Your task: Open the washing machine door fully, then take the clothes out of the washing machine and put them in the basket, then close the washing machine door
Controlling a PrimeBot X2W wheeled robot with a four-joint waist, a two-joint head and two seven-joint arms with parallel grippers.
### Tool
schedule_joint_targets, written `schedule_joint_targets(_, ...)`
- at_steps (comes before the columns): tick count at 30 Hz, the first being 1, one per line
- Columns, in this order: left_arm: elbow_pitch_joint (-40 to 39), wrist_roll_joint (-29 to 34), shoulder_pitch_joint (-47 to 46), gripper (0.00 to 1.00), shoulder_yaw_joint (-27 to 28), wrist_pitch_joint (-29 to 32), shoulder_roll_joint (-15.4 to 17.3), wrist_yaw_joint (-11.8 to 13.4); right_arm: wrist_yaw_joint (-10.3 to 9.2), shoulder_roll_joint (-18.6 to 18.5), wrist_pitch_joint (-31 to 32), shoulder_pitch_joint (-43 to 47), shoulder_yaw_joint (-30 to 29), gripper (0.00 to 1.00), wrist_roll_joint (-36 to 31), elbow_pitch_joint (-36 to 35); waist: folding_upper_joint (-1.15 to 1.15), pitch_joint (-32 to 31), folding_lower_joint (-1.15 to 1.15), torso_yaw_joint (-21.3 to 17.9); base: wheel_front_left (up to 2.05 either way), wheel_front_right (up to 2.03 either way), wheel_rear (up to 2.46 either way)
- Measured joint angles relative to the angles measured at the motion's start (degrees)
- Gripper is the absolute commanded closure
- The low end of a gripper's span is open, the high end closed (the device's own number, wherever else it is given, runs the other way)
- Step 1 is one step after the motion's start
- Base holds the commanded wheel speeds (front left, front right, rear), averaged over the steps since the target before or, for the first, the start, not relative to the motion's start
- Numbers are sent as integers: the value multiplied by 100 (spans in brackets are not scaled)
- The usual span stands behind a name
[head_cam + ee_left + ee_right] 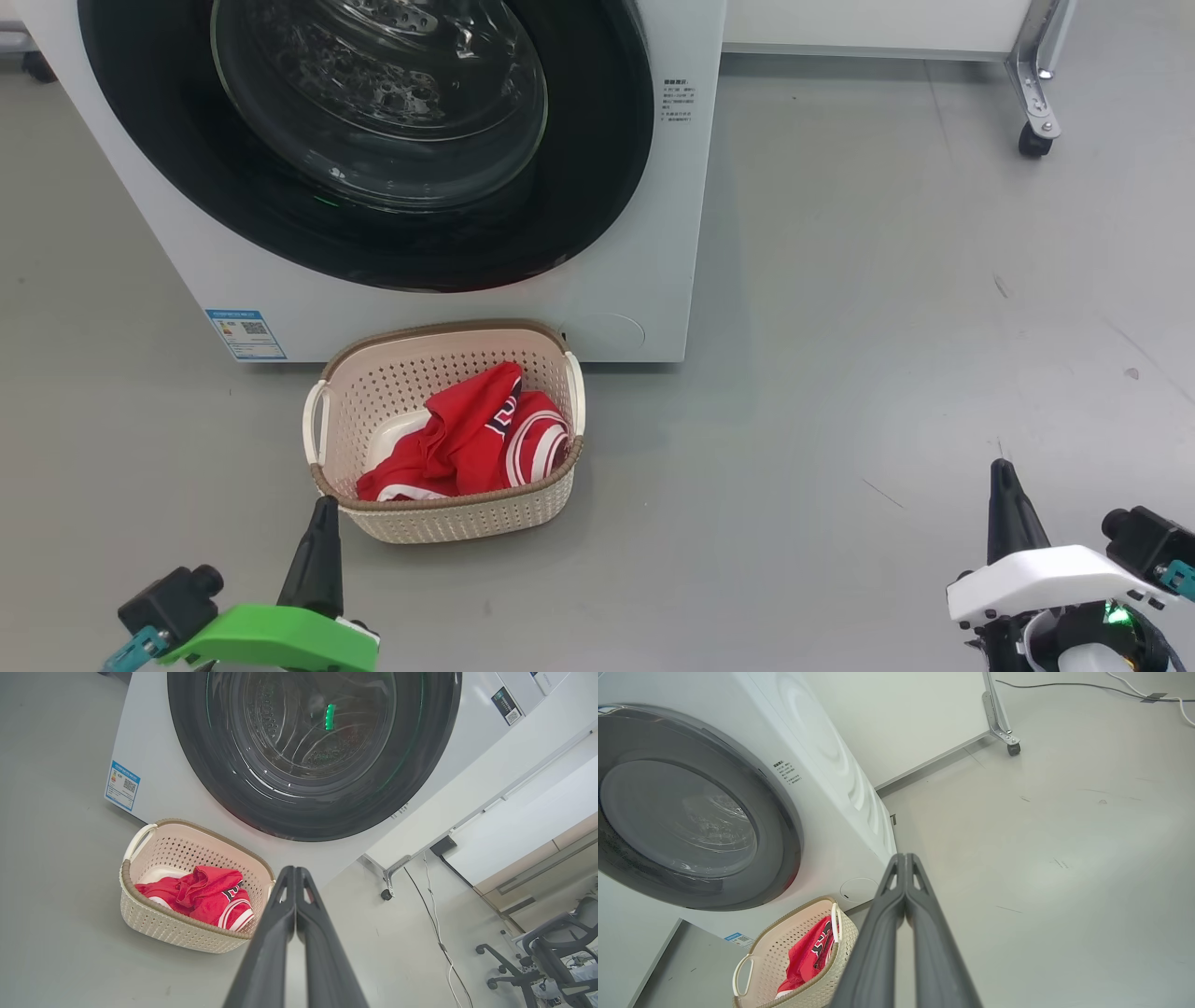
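Washing machine (644, 280) at 12 o'clock, washing machine door (373, 103) closed flush. Basket (448, 523) on floor at door's 6 o'clock, clothes (467, 439) piled inside. Left gripper (324, 509) at 7, right gripper (1001, 471) at 4, both pinched together, empty.

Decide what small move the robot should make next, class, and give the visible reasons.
Likely just stop, arms low: the clothes lie in the basket, the washing machine door looks shut flush against the washing machine, and the left gripper and right gripper are shut, empty and clear of both. Nothing seems left to do.
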Motion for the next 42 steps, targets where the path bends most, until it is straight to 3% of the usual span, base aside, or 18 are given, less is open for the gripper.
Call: schedule_joint_targets(42,-21,-2468,-24,100,630,758,134,-9,302,93,815,-263,-637,100,2975,175,0,-66,0,-5,0,0,0)
